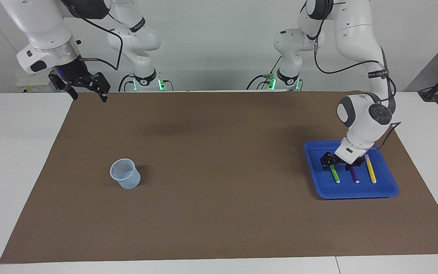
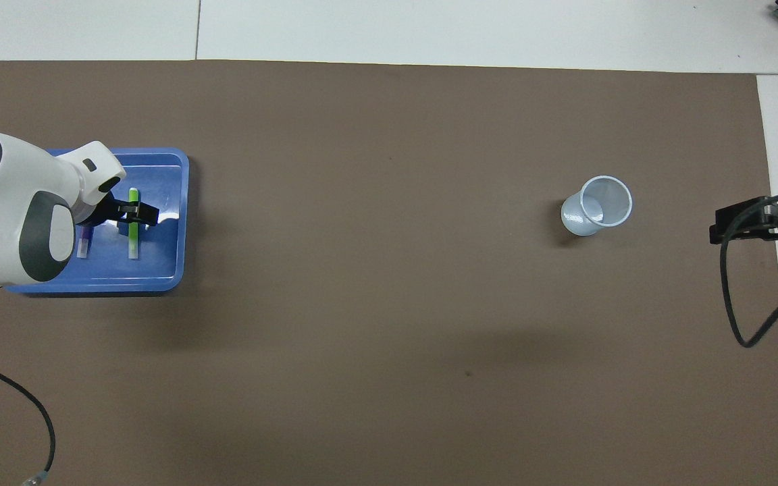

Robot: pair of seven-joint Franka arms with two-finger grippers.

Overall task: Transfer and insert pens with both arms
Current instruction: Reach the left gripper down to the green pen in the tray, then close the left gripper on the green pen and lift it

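Three pens lie side by side in a blue tray (image 1: 356, 195) (image 2: 183, 223) toward the left arm's end of the table: green (image 1: 334, 174) (image 2: 133, 236), purple (image 1: 355, 176) (image 2: 83, 241) and yellow (image 1: 370, 174). In the overhead view the left arm hides the yellow pen and most of the purple one. My left gripper (image 1: 341, 163) (image 2: 117, 216) stands open, low in the tray over the green and purple pens' nearer ends; I cannot tell whether it touches them. My right gripper (image 1: 89, 93) (image 2: 747, 223) hangs open and holds nothing, raised over the mat's edge at the right arm's end.
A pale blue translucent cup (image 1: 126, 174) (image 2: 598, 204) stands upright on the brown mat (image 1: 219, 160) toward the right arm's end. White tabletop borders the mat on three sides. A black cable (image 2: 733, 304) loops down from the right wrist.
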